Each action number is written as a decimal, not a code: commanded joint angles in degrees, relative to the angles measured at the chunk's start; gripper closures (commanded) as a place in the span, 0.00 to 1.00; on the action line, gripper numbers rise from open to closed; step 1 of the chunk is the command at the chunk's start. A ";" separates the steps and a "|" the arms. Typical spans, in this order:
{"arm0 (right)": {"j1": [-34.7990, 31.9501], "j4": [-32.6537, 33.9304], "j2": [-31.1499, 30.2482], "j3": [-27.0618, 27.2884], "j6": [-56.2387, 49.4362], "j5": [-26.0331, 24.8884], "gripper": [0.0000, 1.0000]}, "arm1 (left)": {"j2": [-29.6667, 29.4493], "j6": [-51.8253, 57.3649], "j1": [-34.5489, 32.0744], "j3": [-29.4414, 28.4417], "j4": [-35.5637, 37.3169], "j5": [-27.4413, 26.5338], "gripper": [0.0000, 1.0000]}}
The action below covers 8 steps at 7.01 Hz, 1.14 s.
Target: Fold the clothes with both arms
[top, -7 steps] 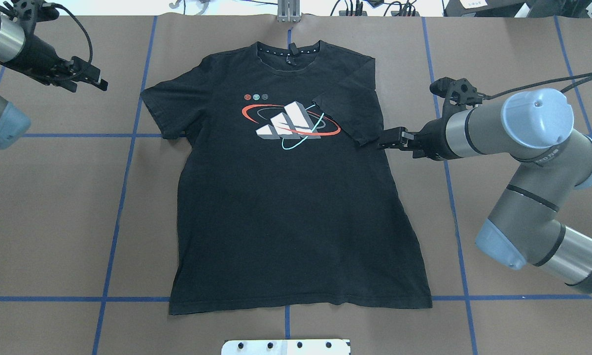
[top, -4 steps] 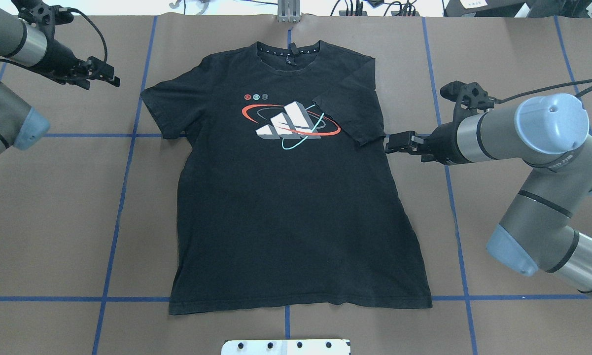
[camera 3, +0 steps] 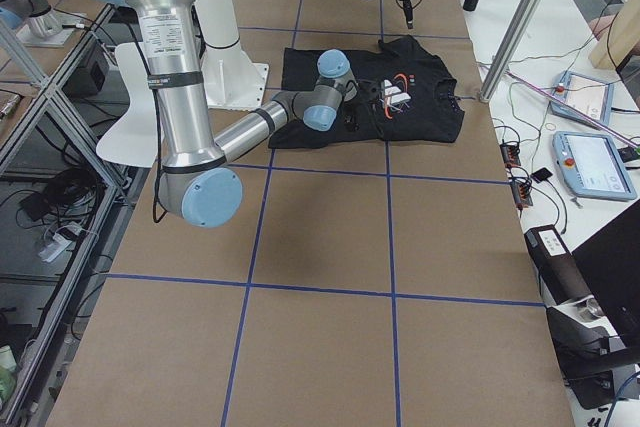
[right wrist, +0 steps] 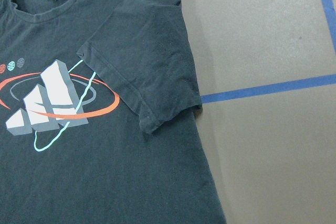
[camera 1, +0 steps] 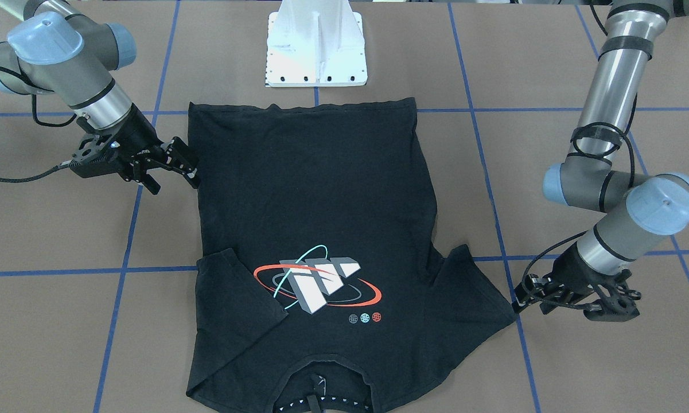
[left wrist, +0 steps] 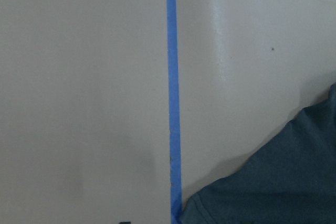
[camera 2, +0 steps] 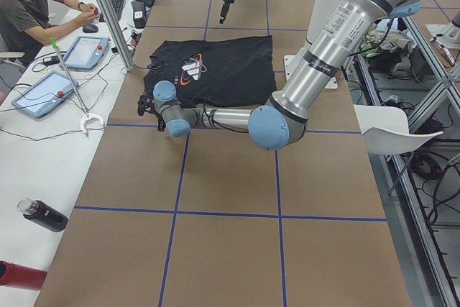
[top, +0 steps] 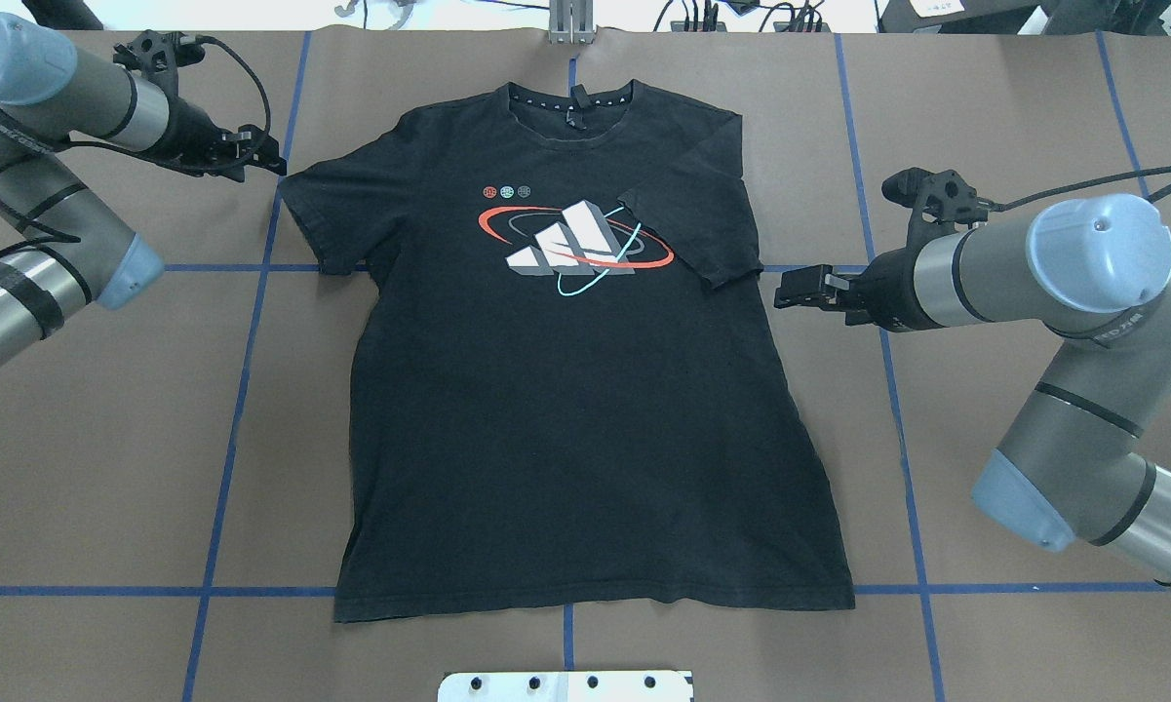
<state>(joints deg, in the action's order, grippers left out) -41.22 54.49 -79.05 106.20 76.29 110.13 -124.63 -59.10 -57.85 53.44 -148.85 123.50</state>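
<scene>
Black on brown: found shirt (top: 565,419) flat mid-table (top: 985,97), graphic up, collar away from robot, hem toward it, long axis running near-to-far. Found right sleeve (top: 692,214) folded in over chest, left sleeve (top: 327,210) spread flat. Logged left gripper (top: 271,162) at left sleeve's outer corner, touching or just beside, can't tell which; jaws partly open, whether closing unreadable. Logged right gripper (top: 788,290) just off folded sleeve's cuff, clear of cloth, jaws parted, holding nothing. Judged left nearer for next grasp, sleeve lying straight ahead of jaws.
</scene>
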 commanded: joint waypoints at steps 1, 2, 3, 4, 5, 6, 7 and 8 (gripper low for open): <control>0.09 0.00 -0.05 -0.11 0.00 -0.36 0.01 | -1.05 -0.05 0.98 -1.40 -0.82 -1.15 0.45; 0.00 0.00 -0.14 -0.11 0.00 -0.36 0.01 | -1.05 -0.05 1.33 -1.40 -0.82 -1.76 0.45; 0.00 0.00 -0.14 -0.20 0.00 -0.44 0.01 | -1.05 -0.05 1.42 -1.49 -0.82 -1.86 0.46; 0.09 0.00 -0.14 -0.20 0.00 -0.53 0.01 | -0.96 -0.05 1.60 -1.75 -0.91 -1.94 0.46; 0.09 0.00 -0.14 -0.29 0.00 -0.62 0.01 | -1.05 -0.05 1.77 -2.89 -2.04 -2.29 0.47; 0.09 0.00 -0.14 -0.29 0.00 -0.62 0.01 | -1.05 -0.05 1.77 -3.59 -2.75 -2.38 0.49; 0.09 0.00 -0.05 -0.29 0.00 -0.62 0.01 | -1.14 -0.05 1.77 -3.60 -2.76 -2.38 0.51; 0.18 0.00 -0.05 -0.29 0.00 -0.62 0.01 | -1.23 -0.05 1.77 -3.60 -2.76 -2.38 0.52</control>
<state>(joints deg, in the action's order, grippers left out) -41.10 54.49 -79.14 105.91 76.29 109.52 -125.77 -59.15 -56.09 49.94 -151.50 121.14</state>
